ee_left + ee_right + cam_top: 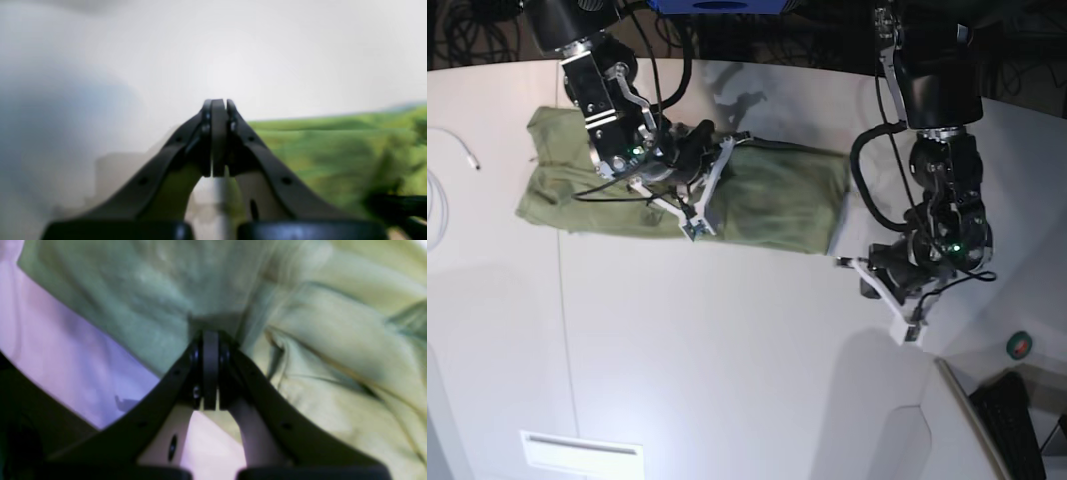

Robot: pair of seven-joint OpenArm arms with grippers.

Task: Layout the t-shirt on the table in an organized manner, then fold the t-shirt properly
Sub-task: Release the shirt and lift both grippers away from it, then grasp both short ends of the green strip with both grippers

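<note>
The right arm's fingers [210, 340] are pressed together with nothing visibly caught between them, their tips resting at or just above the olive-green t-shirt [317, 350], close to its far edge; whether they touch the cloth I cannot tell. Wrinkled folds spread away to one side of them, and bare white surface [66, 350] shows on the other.

The left arm's fingers [218, 106] are likewise together and hold nothing. They sit over plain white surface, with the blurred green edge of the shirt off to one side, apart from the tips.

In the base view the t-shirt [767, 195] lies as a long, roughly rectangular strip across the far part of the surface [727, 350]. The right arm's fingers [695, 228] sit at the shirt's far edge around its middle. The left arm's fingers [912, 328] are beyond the shirt's end, near but apart. A white cable [439, 195] lies at the surface's edge, well apart from the shirt.
</note>
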